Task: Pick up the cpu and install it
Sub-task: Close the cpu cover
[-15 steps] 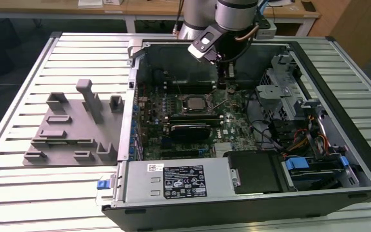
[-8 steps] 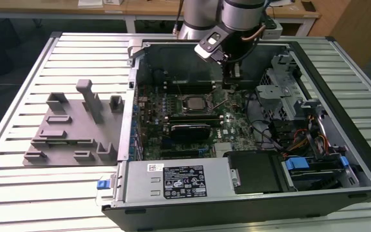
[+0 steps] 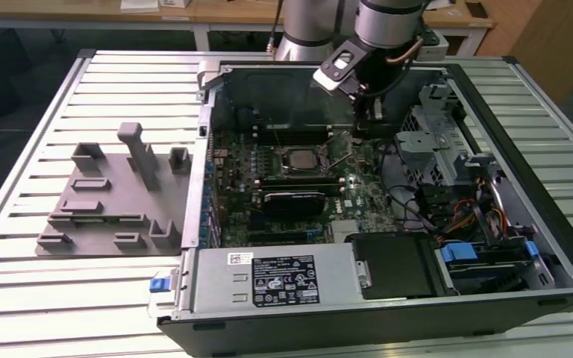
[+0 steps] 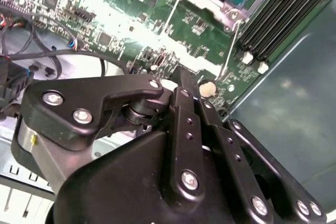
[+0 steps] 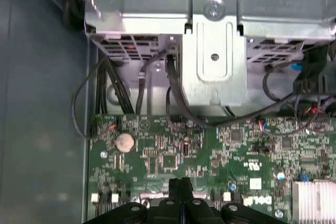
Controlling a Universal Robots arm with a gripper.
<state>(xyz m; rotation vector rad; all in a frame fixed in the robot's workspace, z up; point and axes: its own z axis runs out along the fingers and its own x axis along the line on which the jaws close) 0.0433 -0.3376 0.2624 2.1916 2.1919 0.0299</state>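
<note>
Silver-grey and flat, the cpu (image 3: 298,158) is seen seated in its socket (image 3: 318,160) on the green motherboard (image 3: 361,195), to the exterior view's left of the gripper (image 3: 374,121), which is held above the board with fingers (image 5: 175,188) pressed together on nothing.

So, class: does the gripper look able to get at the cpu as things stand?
Probably yes. The cpu lies uncovered on the motherboard, with nothing over it, and the gripper hangs inside the open case, to the exterior view's right of it.
</note>
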